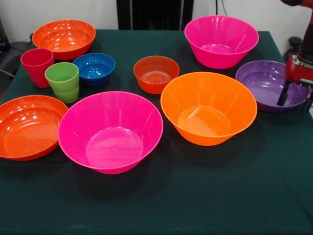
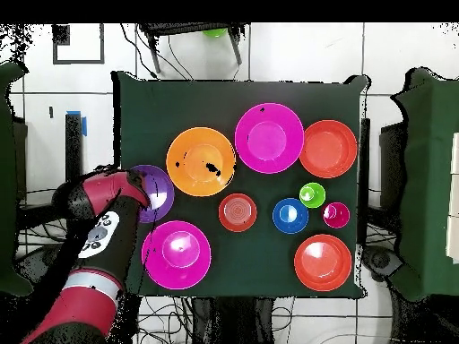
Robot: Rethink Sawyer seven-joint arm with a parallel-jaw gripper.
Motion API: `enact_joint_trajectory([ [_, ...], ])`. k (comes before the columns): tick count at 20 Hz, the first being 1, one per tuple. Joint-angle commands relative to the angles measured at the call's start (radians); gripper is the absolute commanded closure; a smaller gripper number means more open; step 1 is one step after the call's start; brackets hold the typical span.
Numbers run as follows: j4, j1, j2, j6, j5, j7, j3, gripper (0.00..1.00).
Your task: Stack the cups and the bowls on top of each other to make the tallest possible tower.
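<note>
All bowls and cups stand apart and upright on the green table (image 1: 220, 191); no tower shows. My gripper (image 1: 296, 97) is open at the right edge, one finger inside the purple bowl (image 1: 261, 81), the other outside its right rim. Two hot pink bowls stand at the front (image 1: 110, 131) and the back right (image 1: 221, 40). The large orange bowl (image 1: 209, 106) is in the middle. The small red-orange bowl (image 1: 156, 73), blue bowl (image 1: 94, 67), green cup (image 1: 62, 81) and red cup (image 1: 36, 66) stand to the left. In the overhead view my gripper (image 2: 139, 186) is over the purple bowl (image 2: 161, 197).
Two shallow red-orange bowls stand at the back left (image 1: 63, 38) and the front left (image 1: 27, 126). The front strip of the table holds nothing. My arm (image 2: 99, 237) comes in over the table's left edge in the overhead view.
</note>
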Motion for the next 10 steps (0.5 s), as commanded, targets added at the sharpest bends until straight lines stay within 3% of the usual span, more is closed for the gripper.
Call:
enact_joint_trajectory([
  [1, 0.025, 0.015, 0.086, -0.068, -0.065, 0.055, 0.095, 0.0],
  [10, 0.046, 0.021, 0.079, -0.063, -0.058, 0.057, 0.084, 0.0],
])
